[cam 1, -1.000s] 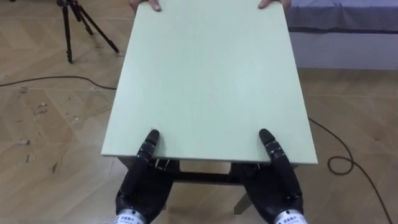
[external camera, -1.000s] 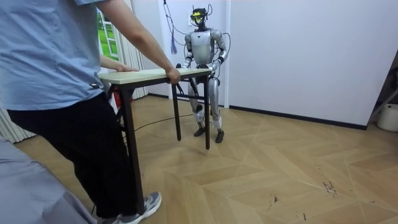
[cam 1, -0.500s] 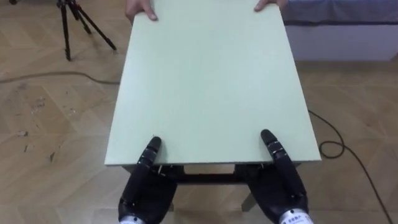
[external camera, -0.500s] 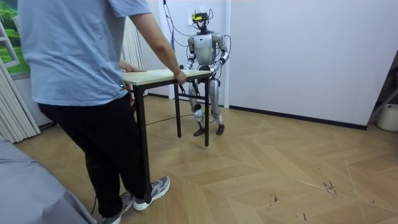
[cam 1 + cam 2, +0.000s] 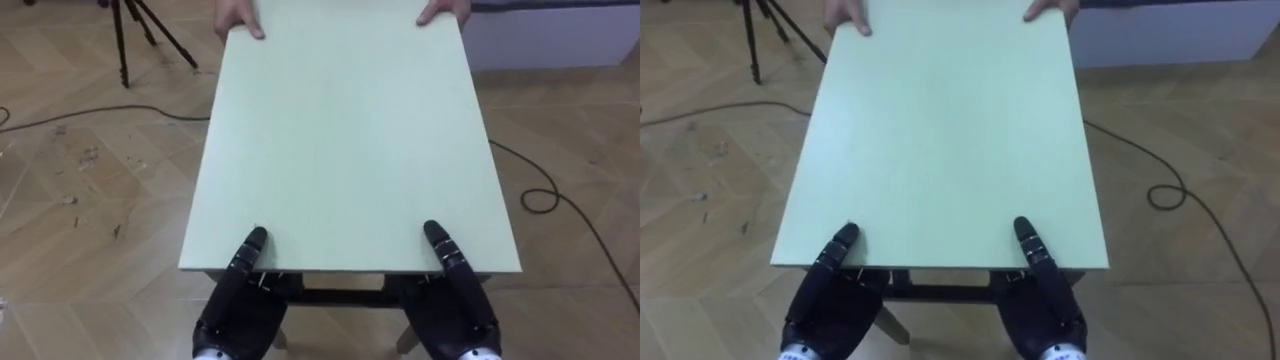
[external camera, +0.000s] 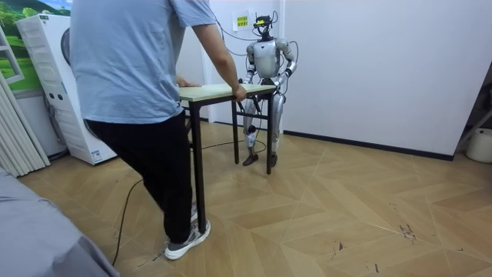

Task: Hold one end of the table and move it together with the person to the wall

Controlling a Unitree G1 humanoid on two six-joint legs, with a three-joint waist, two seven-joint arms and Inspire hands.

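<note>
The left hand [image 5: 236, 308] and right hand [image 5: 458, 305] each pinched the green desk [image 5: 350, 130] by its near edge, a person's hands [image 5: 238, 16] held the far edge, and the carry looked partway done.

Pale green table [image 5: 350, 130]; tripod [image 5: 122, 45] on parquet floor [image 5: 90, 210]

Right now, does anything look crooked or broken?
Nothing stands out. The table looks level and whole, with the robot's left hand and right hand at its near edge and a person's hands at the far edge. The floor is just scuffed.
</note>
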